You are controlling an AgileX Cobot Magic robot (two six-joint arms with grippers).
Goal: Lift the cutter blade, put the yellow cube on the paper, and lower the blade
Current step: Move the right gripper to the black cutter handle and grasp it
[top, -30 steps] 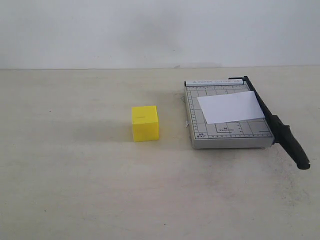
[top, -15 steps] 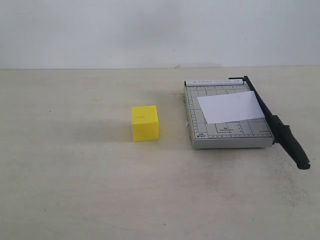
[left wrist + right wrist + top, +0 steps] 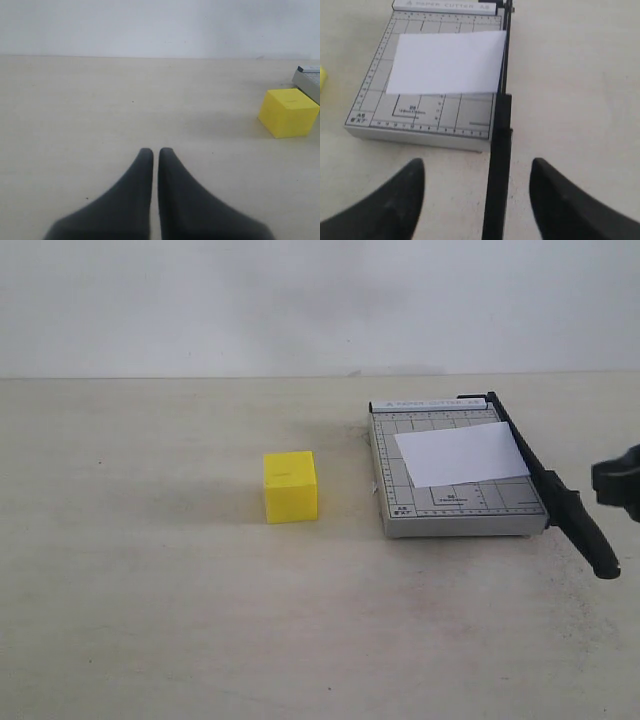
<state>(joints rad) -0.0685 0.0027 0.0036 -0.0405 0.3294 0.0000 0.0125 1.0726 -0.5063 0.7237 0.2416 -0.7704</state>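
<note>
In the exterior view, a bright yellow solid cube [image 3: 290, 486] stood on the pale beige bench [image 3: 150, 590], to the left of a small grey gridded trimmer board [image 3: 455, 523] and apart from it. A small plain white rectangular paper sheet [image 3: 462, 453] lay on the board, slightly askew, with one short edge up against the long black cutter blade [image 3: 575, 515]. The blade lay lowered along the board's right side, its thick handle reaching past the near edge. A bulky black piece of the right arm [image 3: 618, 483] showed at the frame's right edge, just beside the handle.

In the left wrist view, the left claw [image 3: 155, 152] had its two dark fingers pressed together with nothing between them, over bare bench. The cube sat well apart from it, with a corner of the board just beyond.

In the right wrist view, the right claw [image 3: 476, 164] was spread wide, one finger on either side of the blade's handle and neither touching it. The paper lay flat on the board's grid.
</note>
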